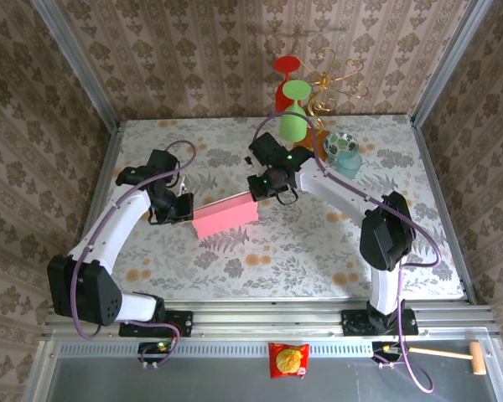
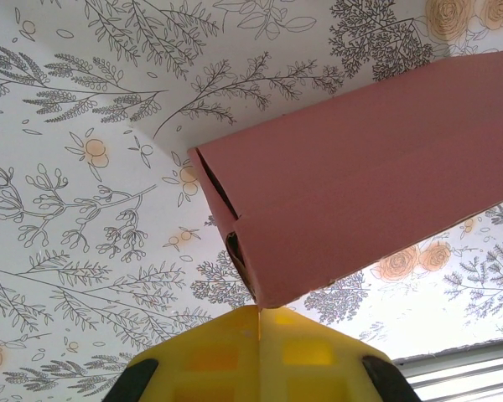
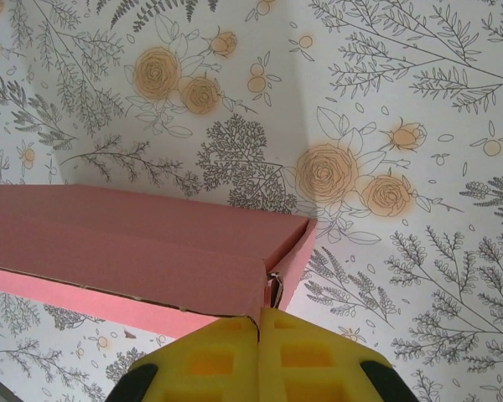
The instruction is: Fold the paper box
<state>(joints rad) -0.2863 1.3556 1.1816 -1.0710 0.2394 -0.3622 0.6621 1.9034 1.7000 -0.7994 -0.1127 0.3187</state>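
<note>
The pink paper box [image 1: 226,218] is folded into a long closed shape and is held slanted above the floral table between my two arms. My left gripper [image 1: 184,208] is at its left end and my right gripper [image 1: 261,191] at its right end. In the left wrist view the yellow fingers are shut, and my left gripper [image 2: 258,310] touches the lower corner of the paper box [image 2: 360,193], whose end shows a dark slit. In the right wrist view my right gripper [image 3: 260,311] is shut too, its tip against the flap edge at the corner of the paper box [image 3: 126,243].
Behind the right arm stand a green goblet [image 1: 293,121], a red goblet [image 1: 287,67], a gold wire stand [image 1: 335,84] and a teal bowl [image 1: 345,151]. A snack packet [image 1: 288,360] and a wooden mallet [image 1: 453,354] lie on the grey shelf in front of the arm bases.
</note>
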